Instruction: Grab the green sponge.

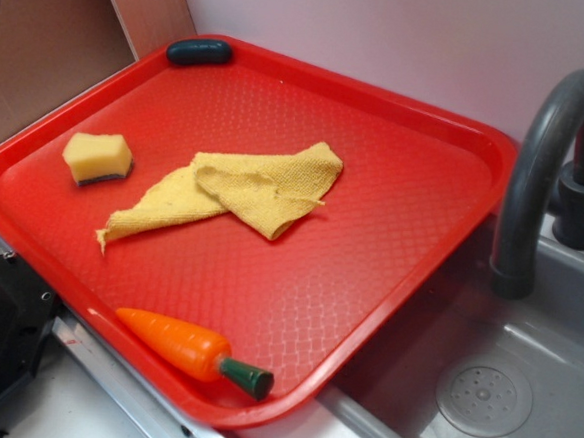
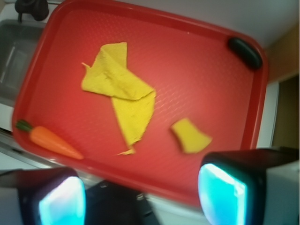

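While the gripper (image 2: 140, 194) hangs wide open and empty above the tray's (image 1: 388, 286) near edge, the sponge (image 1: 98, 158) lies untouched at nine o'clock, so reaching and gripping remain.

No text, label or number can be read in either view. No brand or sign is shown.

Yellow sponge (image 1: 97, 156), red textured tray (image 1: 392, 226)
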Controlling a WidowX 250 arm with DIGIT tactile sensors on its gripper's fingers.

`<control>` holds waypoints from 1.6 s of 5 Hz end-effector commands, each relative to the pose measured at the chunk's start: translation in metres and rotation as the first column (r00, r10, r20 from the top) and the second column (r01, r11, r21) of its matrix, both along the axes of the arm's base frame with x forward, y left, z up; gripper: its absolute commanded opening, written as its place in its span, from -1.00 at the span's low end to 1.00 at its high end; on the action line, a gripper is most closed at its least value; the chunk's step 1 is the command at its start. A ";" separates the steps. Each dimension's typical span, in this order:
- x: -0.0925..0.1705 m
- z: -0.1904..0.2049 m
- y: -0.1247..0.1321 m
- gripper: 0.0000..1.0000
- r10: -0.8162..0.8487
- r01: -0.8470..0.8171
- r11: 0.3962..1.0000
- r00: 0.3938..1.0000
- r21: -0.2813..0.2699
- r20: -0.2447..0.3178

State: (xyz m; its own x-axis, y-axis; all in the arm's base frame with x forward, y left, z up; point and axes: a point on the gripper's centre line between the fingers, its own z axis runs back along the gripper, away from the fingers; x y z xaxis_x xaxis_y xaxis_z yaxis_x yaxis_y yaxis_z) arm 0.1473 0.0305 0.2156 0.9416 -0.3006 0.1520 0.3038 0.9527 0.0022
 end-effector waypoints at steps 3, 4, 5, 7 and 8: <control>0.028 -0.087 0.053 1.00 -0.124 0.140 0.966 0.989 0.219 -0.083; 0.036 -0.107 0.058 1.00 -0.122 0.148 0.954 0.986 0.261 -0.115; 0.039 -0.123 0.062 1.00 -0.137 0.168 0.952 0.982 0.256 -0.133; 0.041 -0.162 0.061 1.00 -0.172 0.226 0.936 0.963 0.271 -0.210; 0.044 -0.176 0.067 1.00 -0.152 0.213 0.946 0.958 0.246 -0.244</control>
State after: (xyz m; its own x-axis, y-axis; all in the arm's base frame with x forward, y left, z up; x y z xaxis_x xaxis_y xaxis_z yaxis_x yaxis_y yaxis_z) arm 0.1865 0.0931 0.0353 0.8589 -0.4792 -0.1809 0.5051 0.8510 0.1440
